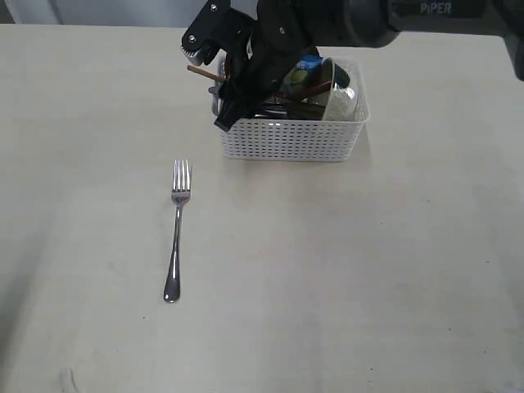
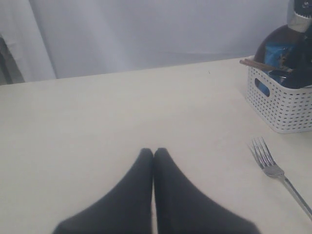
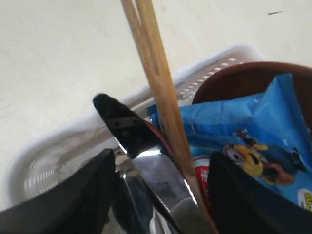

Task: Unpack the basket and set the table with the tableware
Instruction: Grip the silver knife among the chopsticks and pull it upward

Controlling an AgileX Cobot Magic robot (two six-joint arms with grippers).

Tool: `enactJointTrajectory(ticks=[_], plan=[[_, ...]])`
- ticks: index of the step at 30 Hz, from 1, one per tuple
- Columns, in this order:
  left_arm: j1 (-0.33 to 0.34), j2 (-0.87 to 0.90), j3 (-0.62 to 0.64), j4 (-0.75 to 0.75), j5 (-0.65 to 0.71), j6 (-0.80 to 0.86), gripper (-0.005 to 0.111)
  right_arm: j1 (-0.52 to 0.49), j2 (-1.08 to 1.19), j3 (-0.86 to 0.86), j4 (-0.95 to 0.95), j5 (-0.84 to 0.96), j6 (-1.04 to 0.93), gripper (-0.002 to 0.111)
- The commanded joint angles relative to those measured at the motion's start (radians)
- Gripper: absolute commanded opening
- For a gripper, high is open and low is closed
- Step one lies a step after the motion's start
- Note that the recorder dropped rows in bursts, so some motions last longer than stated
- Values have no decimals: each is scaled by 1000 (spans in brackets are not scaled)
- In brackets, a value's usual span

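Near the counter's (image 1: 368, 286) far edge, the basket (image 1: 291, 139) holds chopsticks (image 3: 161, 97), plate (image 3: 243, 78) and more beneath open right fingers (image 3: 73, 195), while left fingers (image 2: 126, 200) sit closed, empty, and only the fork (image 1: 177, 229) lies out.

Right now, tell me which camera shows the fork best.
The exterior view: the whole fork lies unobstructed, tines to handle end. The left wrist view cuts off its handle at the frame edge; the right wrist view does not show it.
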Motion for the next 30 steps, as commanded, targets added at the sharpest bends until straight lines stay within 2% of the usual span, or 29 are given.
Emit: enactJointTrajectory(ticks=[1, 4, 12, 30], plan=[[1, -3, 2, -3, -8, -3, 0, 0, 26, 0, 4, 3, -8, 54], [1, -3, 2, -3, -8, -3, 0, 0, 25, 0, 4, 3, -6, 49], [1, -3, 2, -3, -8, -3, 0, 0, -2, 0, -23, 33, -6, 0], [1, -3, 2, -3, -8, -3, 0, 0, -28, 0, -42, 118, -4, -1]])
